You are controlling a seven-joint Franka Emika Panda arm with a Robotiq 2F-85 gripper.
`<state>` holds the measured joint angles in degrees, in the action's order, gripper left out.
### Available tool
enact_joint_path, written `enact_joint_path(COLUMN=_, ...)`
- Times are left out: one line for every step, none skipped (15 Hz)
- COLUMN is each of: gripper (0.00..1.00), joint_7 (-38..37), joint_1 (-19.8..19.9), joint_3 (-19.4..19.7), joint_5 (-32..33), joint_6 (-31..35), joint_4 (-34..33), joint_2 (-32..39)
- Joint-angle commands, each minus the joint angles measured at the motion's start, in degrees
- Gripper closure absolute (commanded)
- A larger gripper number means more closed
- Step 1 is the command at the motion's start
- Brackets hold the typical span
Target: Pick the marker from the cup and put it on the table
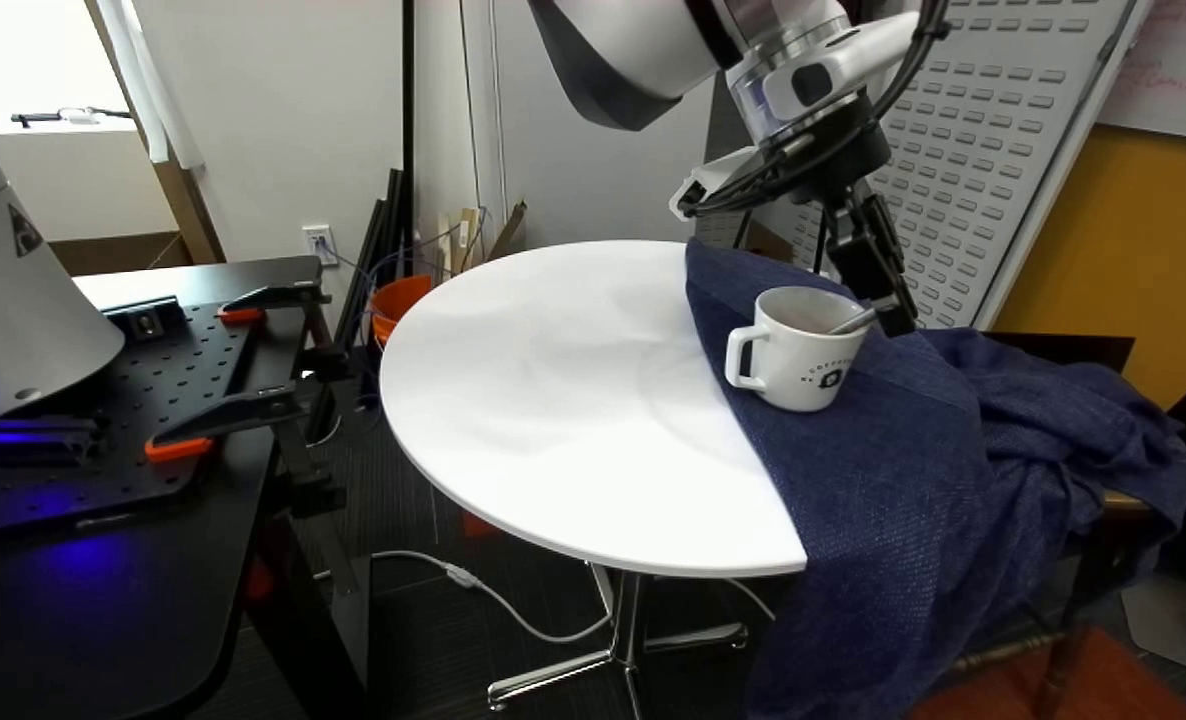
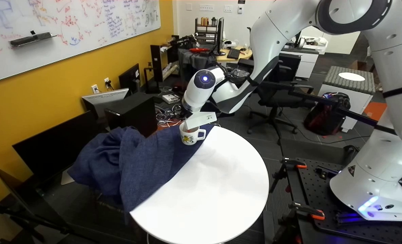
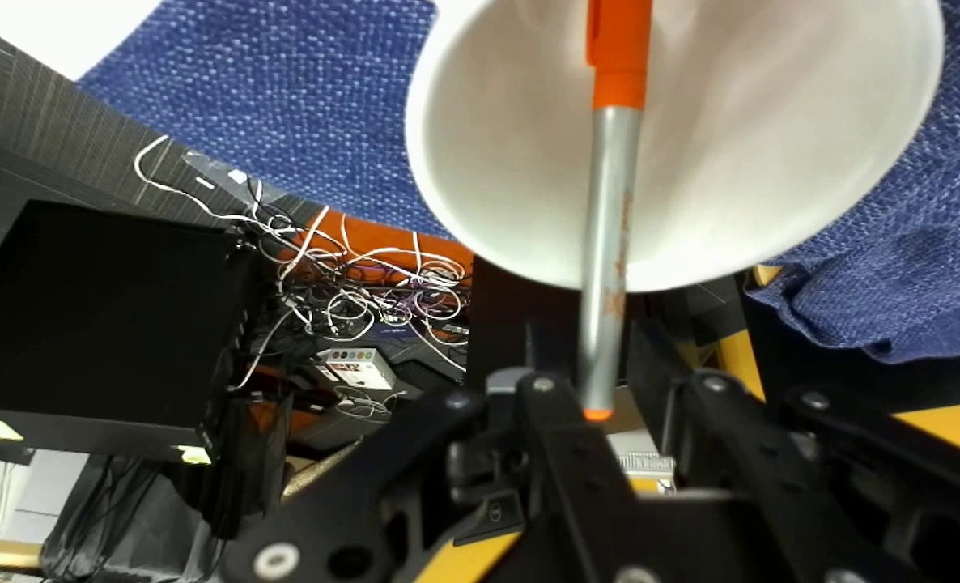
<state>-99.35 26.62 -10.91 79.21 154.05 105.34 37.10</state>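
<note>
The marker [image 3: 609, 202] leans in the cup [image 1: 803, 360], its orange cap down inside, its silver barrel slanting out over the rim. In the wrist view the cap lies toward 12 o'clock and the barrel crosses the rim between 6 and 7. The barrel's free end lies within the gripper [image 3: 595, 356], the jaws close on either side of it; whether they clench it or merely flank it, I cannot tell. In an exterior view the cup stands upright on a blue cloth [image 1: 853, 490], handle toward 9 o'clock, fingertips at its 2 o'clock. The cloth covers the round white table [image 1: 553, 380] from just past 12 to nearly 5. Between 8 and 9 o'clock of the table is a black workbench [image 1: 103, 630] with orange-tipped clamps [image 1: 218, 416]. In an exterior view the white arm [image 2: 272, 37] arches over from between 1 and 2 o'clock of the cup; a whiteboard [image 2: 52, 54] hangs past 10. In the wrist view tangled cables [image 3: 358, 279] lie toward the cup's 8 o'clock.
</note>
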Motion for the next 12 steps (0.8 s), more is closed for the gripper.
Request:
enact_joint_path(gripper=0.75, joint_7=-0.73, joint_1=-0.98, joint_3=0.11, joint_5=0.07, joint_6=-1.61, joint_4=-1.02, joint_2=0.13)
enact_joint_path(gripper=0.77, joint_7=-0.64, joint_1=-1.11, joint_3=-0.01, joint_5=-0.19, joint_6=-1.83, joint_4=-0.59, joint_2=-0.32)
enact_joint_path(gripper=0.86, joint_7=-0.98, joint_1=-1.18, joint_3=0.18, joint_5=0.26, joint_6=-1.61, joint_4=-1.00, joint_2=0.04)
enact_joint_path(gripper=0.89, joint_7=-0.95, joint_1=-1.22, joint_3=0.10, joint_5=0.11, joint_6=-1.77, joint_4=-0.66, joint_2=-0.34)
enact_joint_path(gripper=1.00, joint_7=-1.28, joint_1=-1.36, joint_3=0.18, joint_5=0.39, joint_6=-1.80, joint_4=-0.47, joint_2=-0.66)
enact_joint_path(gripper=1.00, joint_7=-1.62, joint_1=-1.46, joint_3=0.26, joint_5=0.73, joint_6=-1.65, joint_4=-0.41, joint_2=-0.79)
enact_joint_path(gripper=0.97, joint_7=-1.90, joint_1=-1.57, joint_3=0.32, joint_5=0.95, joint_6=-1.66, joint_4=-0.32, joint_2=-0.98)
enact_joint_path(gripper=0.97, joint_7=-2.18, joint_1=-1.73, joint_3=0.32, joint_5=1.15, joint_6=-1.63, joint_4=0.05, joint_2=-1.48)
enact_joint_path(gripper=0.97, joint_7=-2.41, joint_1=-1.87, joint_3=0.36, joint_5=1.38, joint_6=-1.64, joint_4=0.27, joint_2=-1.80)
enact_joint_path(gripper=0.97, joint_7=-2.77, joint_1=-2.07, joint_3=0.44, joint_5=1.80, joint_6=-1.55, joint_4=0.58, joint_2=-2.21)
enact_joint_path(gripper=0.97, joint_7=-3.04, joint_1=-2.24, joint_3=0.43, joint_5=2.03, joint_6=-1.70, joint_4=1.18, joint_2=-2.94)
enact_joint_path(gripper=0.97, joint_7=-3.47, joint_1=-2.46, joint_3=0.50, joint_5=2.50, joint_6=-1.72, joint_4=1.64, joint_2=-3.57)
